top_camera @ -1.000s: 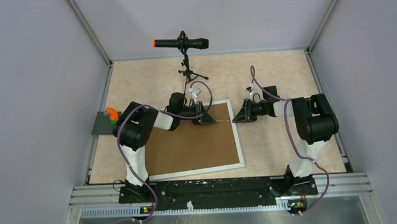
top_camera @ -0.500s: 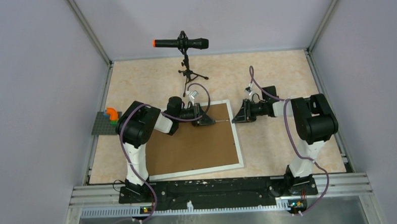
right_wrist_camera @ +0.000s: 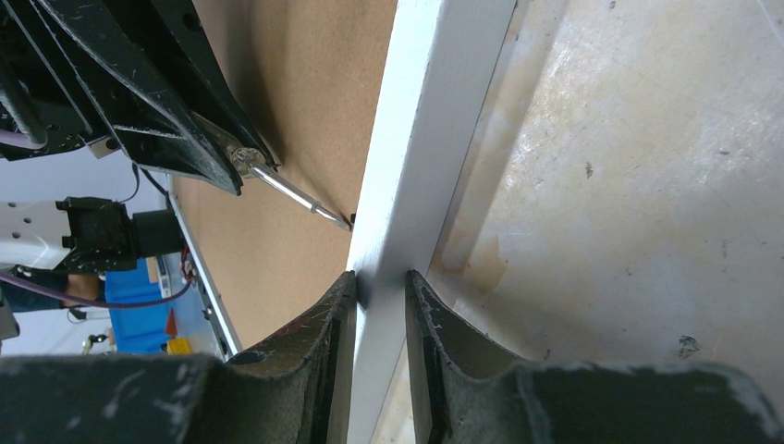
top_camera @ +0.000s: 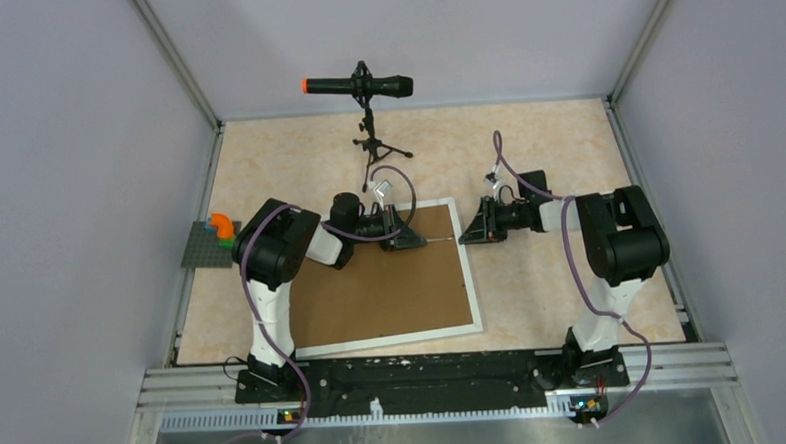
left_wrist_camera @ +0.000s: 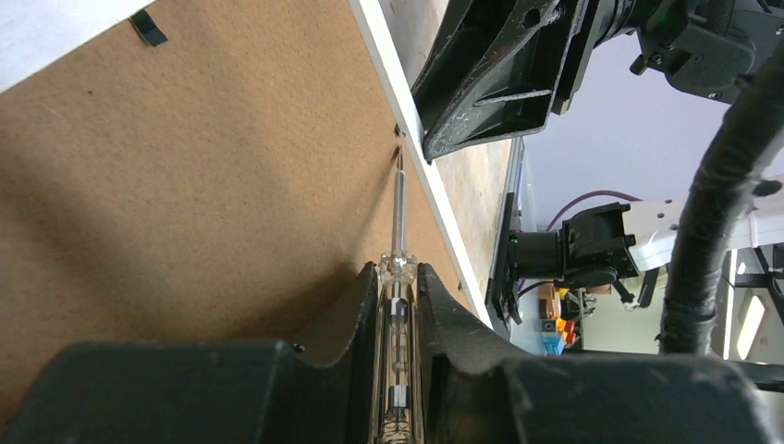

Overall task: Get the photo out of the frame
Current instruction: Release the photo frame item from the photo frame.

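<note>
Holding screwdriver (left_wrist_camera: 399, 199) in left tool (left_wrist_camera: 398, 274) | right tool (right_wrist_camera: 379, 282) pinching frame (right_wrist_camera: 434, 111) edge | left elbow (top_camera: 280, 245) shifted rightward

Black-jointed arms (top_camera: 270, 252), white links (top_camera: 263, 323); purple cables (top_camera: 568, 249); scuffed black fingers (right_wrist_camera: 319, 347).

Blocked far-centre by microphone stand (top_camera: 368, 133). Crowded at frame (top_camera: 473, 291) border by left gripper (top_camera: 419, 241), right gripper (top_camera: 467, 237). Open over far-right table (top_camera: 551, 145).

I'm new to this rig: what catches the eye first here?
A large white picture frame lies face down mid-table, its brown backing board up. The left gripper holds a clear-handled screwdriver, its tip at the frame's right edge, where the right gripper clamps the white border.
</note>
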### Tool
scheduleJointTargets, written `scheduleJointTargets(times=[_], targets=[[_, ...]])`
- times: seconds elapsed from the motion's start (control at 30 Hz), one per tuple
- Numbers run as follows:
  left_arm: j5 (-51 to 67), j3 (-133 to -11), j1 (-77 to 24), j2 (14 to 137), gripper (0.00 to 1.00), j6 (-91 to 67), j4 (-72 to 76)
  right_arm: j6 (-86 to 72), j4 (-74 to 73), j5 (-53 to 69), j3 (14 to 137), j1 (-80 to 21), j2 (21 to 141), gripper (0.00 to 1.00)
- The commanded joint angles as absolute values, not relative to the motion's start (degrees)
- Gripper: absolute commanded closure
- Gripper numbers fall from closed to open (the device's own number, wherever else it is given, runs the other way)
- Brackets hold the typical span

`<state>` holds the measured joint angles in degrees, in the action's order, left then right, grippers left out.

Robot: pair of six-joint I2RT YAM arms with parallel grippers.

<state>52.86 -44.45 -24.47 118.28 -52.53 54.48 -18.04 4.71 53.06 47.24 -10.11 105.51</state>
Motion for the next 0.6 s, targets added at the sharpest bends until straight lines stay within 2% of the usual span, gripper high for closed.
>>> scheduleJointTargets(times=[0.0,0.57], targets=[[50.62,-44.73,-24.41,120.18,1.0,-52.71,56.24,-16.52,4.79,53.88,46.84,-11.99,106.9,0.76],[48.14,-47.22,-25.92,121.88,1.0,-53.73,57.71,-15.3,3.18,52.57,48.4,-13.88,108.63,0.79]])
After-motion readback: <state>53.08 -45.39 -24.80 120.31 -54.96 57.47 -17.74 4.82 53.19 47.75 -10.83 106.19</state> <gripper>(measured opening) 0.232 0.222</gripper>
